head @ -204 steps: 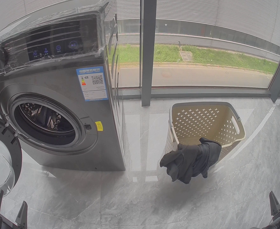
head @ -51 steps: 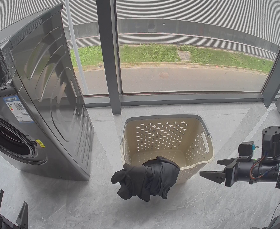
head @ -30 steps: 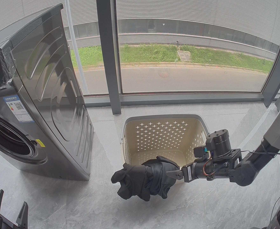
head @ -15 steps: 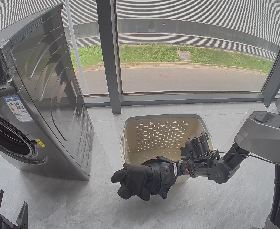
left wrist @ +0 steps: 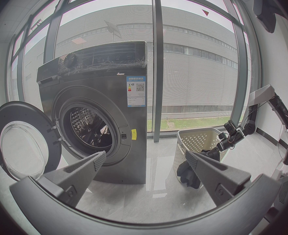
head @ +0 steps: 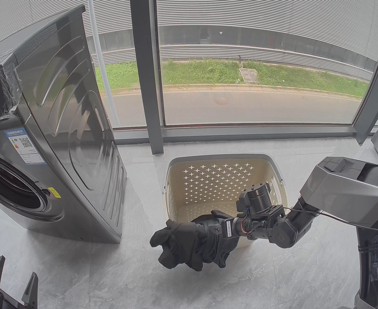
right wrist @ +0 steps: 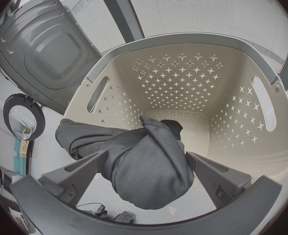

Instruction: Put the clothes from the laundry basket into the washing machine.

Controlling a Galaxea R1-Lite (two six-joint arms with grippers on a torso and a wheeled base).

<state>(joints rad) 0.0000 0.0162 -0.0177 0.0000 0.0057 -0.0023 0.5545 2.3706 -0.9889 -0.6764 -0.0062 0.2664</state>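
With right gripper [right wrist: 145,158] jaws spread astride the dark garment [right wrist: 150,180] on the laundry basket [right wrist: 183,39] rim, pinch deep, lift clear.

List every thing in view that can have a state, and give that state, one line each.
Washing machine door: open, swung wide.
Laundry basket: upright on the floor, a garment over its near rim.
Dark garment: draped over the rim, partly hanging outside.
Right gripper: jaws open, either side of the garment.
Left gripper: jaws open, empty.
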